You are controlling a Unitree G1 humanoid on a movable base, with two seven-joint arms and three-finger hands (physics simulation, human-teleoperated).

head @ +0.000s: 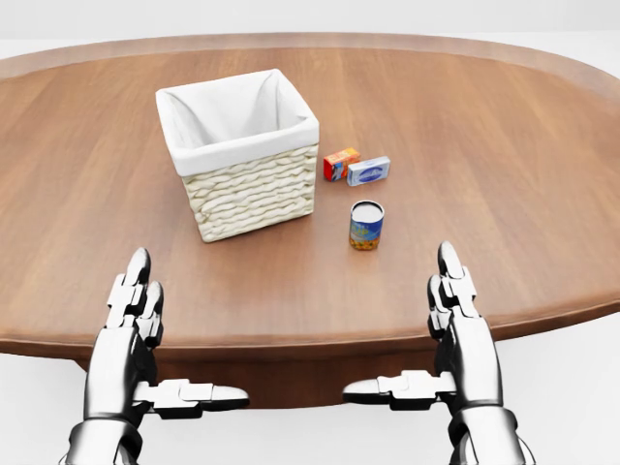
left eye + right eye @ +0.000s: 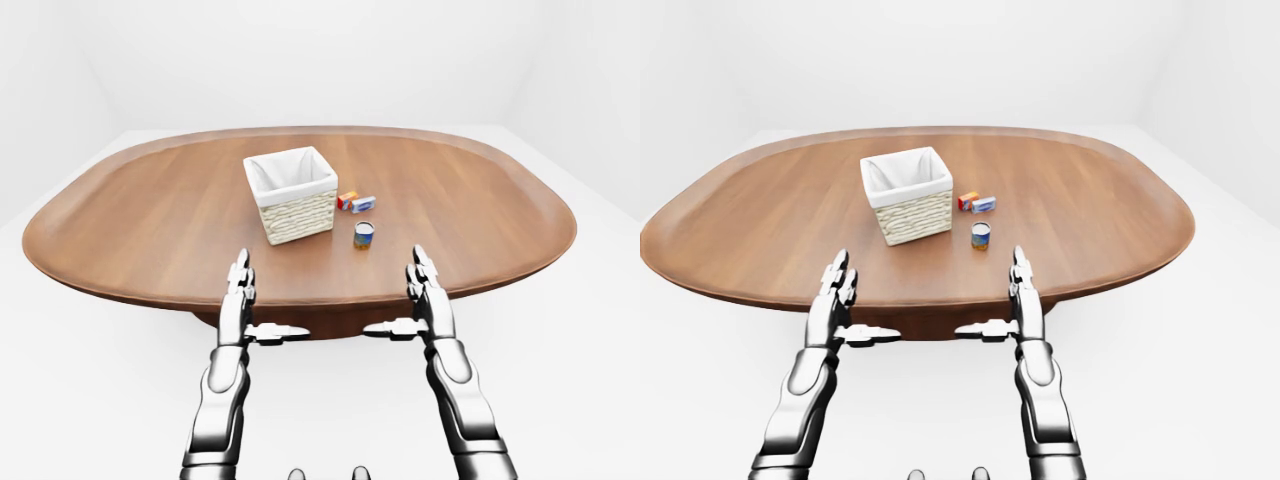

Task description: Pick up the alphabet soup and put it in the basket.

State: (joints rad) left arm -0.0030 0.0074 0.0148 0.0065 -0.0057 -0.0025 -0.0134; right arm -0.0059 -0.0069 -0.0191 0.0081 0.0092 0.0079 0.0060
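In the head view, the right hand (image 1: 455, 334) is hovering over the near edge of the wooden table (image 1: 504, 174), fingers stretched straight toward the top of the view and held close together, thumb jutting out sideways toward the left; it is gripping nothing. The left hand (image 1: 131, 339) is mirroring it at the lower left, fingers extended, thumb pointing right toward the other thumb, also holding nothing. Both are showing as open, flat palms facing each other across a bare strip of table edge.

The alphabet soup (image 1: 366, 225) is standing upright on the table, above and to the left of the right hand, well apart from its fingertips. It is sitting between the two hands in left-right terms, though nearer the right one. Nothing is lying between the right hand and the can.

Above the can, farther from the right hand, a small orange box (image 1: 340, 164) and a blue-and-white box (image 1: 369, 170) are lying side by side, seemingly touching each other. The basket (image 1: 252, 189), woven with a white cloth liner and open at the top, is standing above and to the right of the left hand, just to the left of the small boxes and near the can, apart from it.
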